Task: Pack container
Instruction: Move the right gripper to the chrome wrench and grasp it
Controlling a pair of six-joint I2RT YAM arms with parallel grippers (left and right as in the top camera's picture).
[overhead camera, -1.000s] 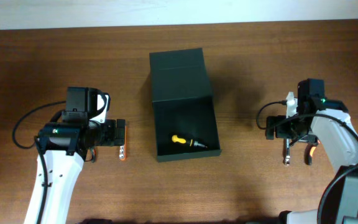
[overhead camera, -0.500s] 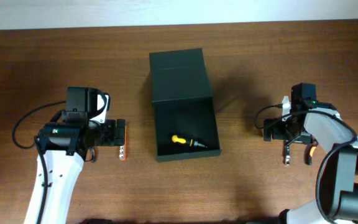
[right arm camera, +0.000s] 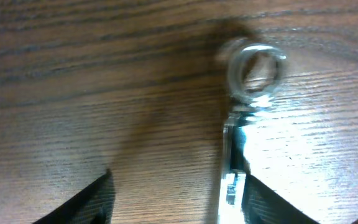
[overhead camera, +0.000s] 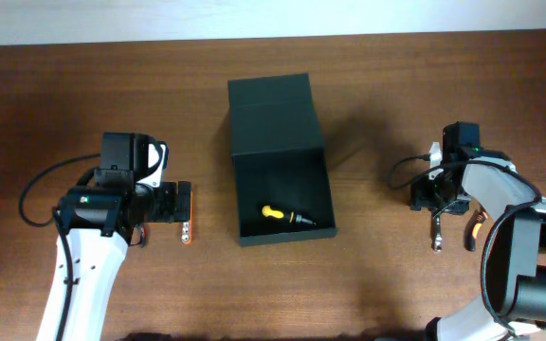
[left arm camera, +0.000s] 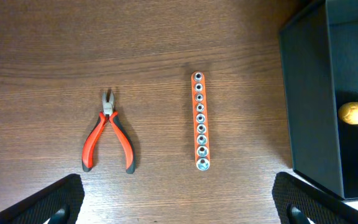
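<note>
The brown wooden table (overhead camera: 368, 85) fills every view. At the centre of the overhead frame sits the container (overhead camera: 278, 123), a dark rectangular box with its flap lid folded back toward the top of the frame and its open compartment toward the bottom. The left arm (overhead camera: 88, 256) comes up from the lower left and the right arm (overhead camera: 515, 204) from the lower right, each well apart from the box.

In the left wrist view the left gripper (left arm camera: 178, 186) is spread wide, its fingers (left arm camera: 58, 202) in the bottom corners with nothing between them. Above it lie red-handled pliers (left arm camera: 107, 134) at left centre and an orange socket rail (left arm camera: 201, 121) at centre, apart from each other. The box wall stands at the right edge.

In the blurred right wrist view the right gripper (right arm camera: 178, 180) is parted, holding nothing. A silver ring-ended wrench (right arm camera: 236, 155) lies between its fingers, close to the one at lower right.

A yellow-handled screwdriver (overhead camera: 287, 216) lies in the compartment near its lower edge.
</note>
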